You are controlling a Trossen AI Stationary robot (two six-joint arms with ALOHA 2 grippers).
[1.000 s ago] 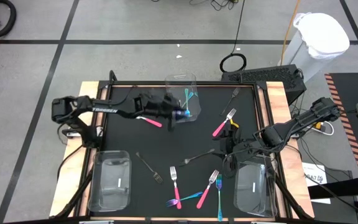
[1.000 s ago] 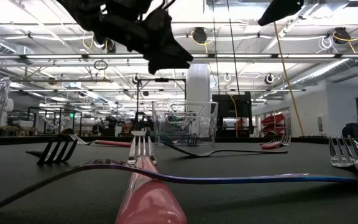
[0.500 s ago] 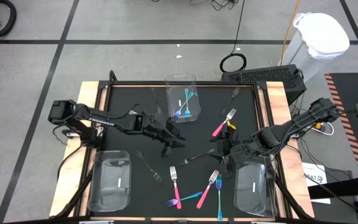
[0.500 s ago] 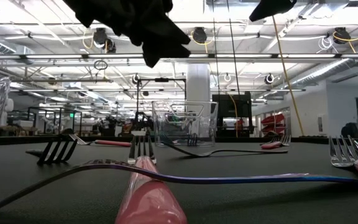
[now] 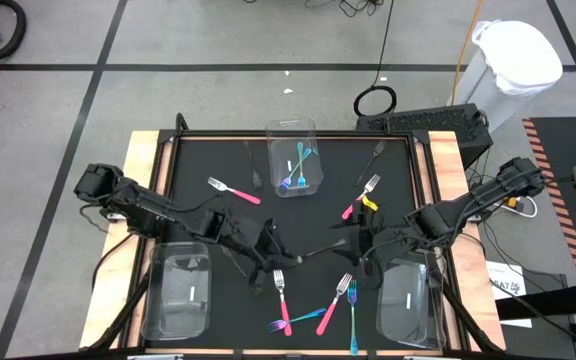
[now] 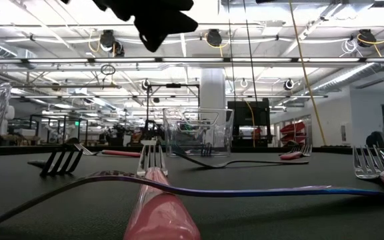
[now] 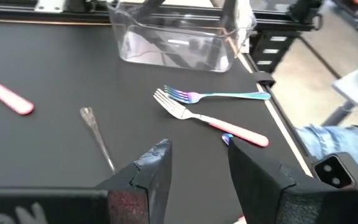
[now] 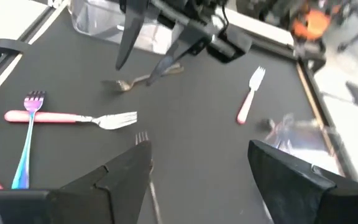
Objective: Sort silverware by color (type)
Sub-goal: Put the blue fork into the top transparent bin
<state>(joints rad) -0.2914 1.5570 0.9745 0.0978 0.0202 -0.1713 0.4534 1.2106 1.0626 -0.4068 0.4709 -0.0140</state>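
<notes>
1. Black matting covers the table (image 5: 198,160), and the silverware lies scattered on it: thin forks with pink, teal or iridescent handles, and slim dark ones.
2. The left gripper (image 5: 268,240) hangs over the middle of the mat; in its wrist view the two dark fingers (image 7: 157,171) stand parted with nothing between them.
3. The right gripper (image 5: 360,243) hovers well above the mat's right side, its jaws spread wide and empty, a dark fork's tines by the left finger's tip.
4. A clear rigid bin (image 5: 292,160) at the far edge holds teal-handled pieces; two more clear bins (image 5: 178,290) stand at the near corners.
5. A pink-handled fork (image 5: 233,190) lies alone on the left; a pink and teal cluster (image 5: 318,308) lies crossed near the front edge.
6. The low view shows a pink handle (image 6: 159,213) up close, glossy and rounded, crossed by a thin iridescent stem (image 6: 259,192).
</notes>
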